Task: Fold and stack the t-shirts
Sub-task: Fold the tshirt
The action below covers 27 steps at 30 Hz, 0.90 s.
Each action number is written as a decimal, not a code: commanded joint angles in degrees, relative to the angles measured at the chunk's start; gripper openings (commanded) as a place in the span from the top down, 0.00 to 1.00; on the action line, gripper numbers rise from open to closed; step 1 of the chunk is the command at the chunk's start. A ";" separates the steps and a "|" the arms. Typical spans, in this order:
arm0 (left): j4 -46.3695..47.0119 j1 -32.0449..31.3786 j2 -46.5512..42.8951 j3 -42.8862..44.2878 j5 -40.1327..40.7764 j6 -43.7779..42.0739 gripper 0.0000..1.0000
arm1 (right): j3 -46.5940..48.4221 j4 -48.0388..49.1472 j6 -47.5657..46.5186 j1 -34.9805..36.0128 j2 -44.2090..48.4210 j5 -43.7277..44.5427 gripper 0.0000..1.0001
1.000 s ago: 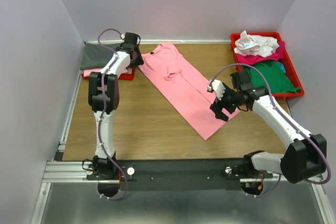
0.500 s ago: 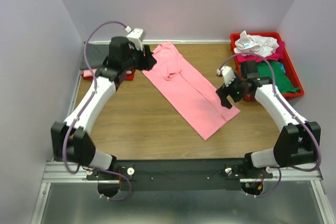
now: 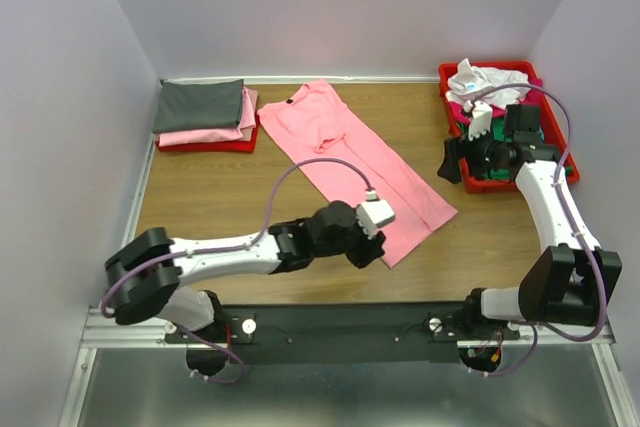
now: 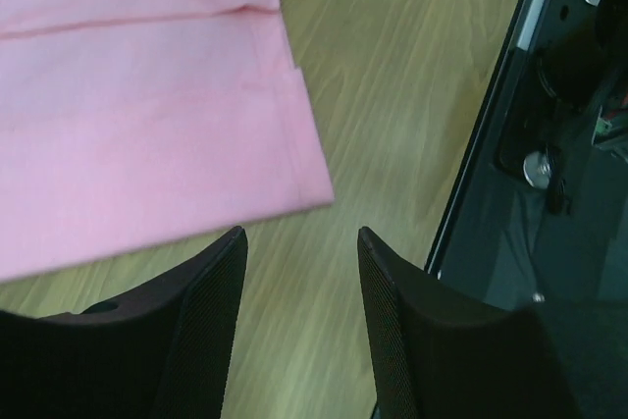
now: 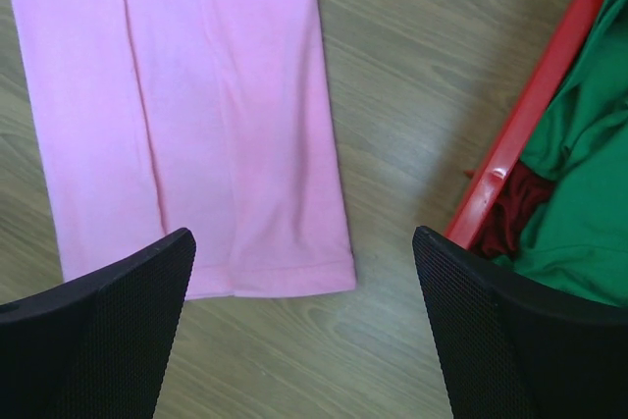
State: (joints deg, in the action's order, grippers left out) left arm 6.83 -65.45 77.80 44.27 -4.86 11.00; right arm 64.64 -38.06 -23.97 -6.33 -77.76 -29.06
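Item under handling: a light pink t-shirt (image 3: 350, 152), folded lengthwise into a long strip. It lies flat on the table (image 3: 230, 197), running diagonally from the middle of the far edge toward the near right. A small dark mark at its collar end is probably a neck tag; the overhead view is too coarse to confirm.

Left arm: stretched low across the near part of the table. The left pincer (image 3: 362, 247) sits just off the near hem corner of the strip. The wrist view shows the left pincer (image 4: 299, 242) with its fingers apart over bare wood, nothing between them. The hem of the pink t-shirt (image 4: 137, 95) is just beyond the tips and not touched.

Right arm: the right pincer (image 3: 450, 160) stands between the strip's right edge and the red tray (image 3: 510, 185) at the far right corner. In its wrist view the right pincer (image 5: 302, 242) is spread wide and holds nothing.

The right tray holds a loose heap, with a white t-shirt (image 3: 490, 82) on top and a green t-shirt (image 5: 579, 144) against the rim.

Far left corner: a second red tray (image 3: 205, 146) carries a folded stack, with a dark grey t-shirt (image 3: 200, 105) on top of a pink one (image 3: 205, 134).
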 commanded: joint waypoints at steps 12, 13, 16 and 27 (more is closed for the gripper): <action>1.96 -7.85 27.05 18.83 18.39 -5.03 0.45 | -5.76 0.10 1.73 -2.46 4.02 -4.60 0.02; 1.70 -7.94 27.75 19.01 18.92 -4.94 0.47 | -5.76 0.01 1.73 -2.46 3.93 -4.60 0.02; 0.82 -7.85 30.21 19.36 19.19 -5.03 0.48 | -5.67 0.01 1.73 -2.55 3.75 -4.60 0.02; -3.83 -8.90 36.63 21.73 18.92 -3.98 0.56 | -6.02 0.01 1.91 -2.55 3.75 -4.95 0.02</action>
State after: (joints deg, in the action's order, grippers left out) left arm 6.72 -73.52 111.72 64.20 11.20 6.66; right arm 59.29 -38.02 -22.50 -8.36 -74.87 -32.47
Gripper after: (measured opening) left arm 0.461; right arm 0.981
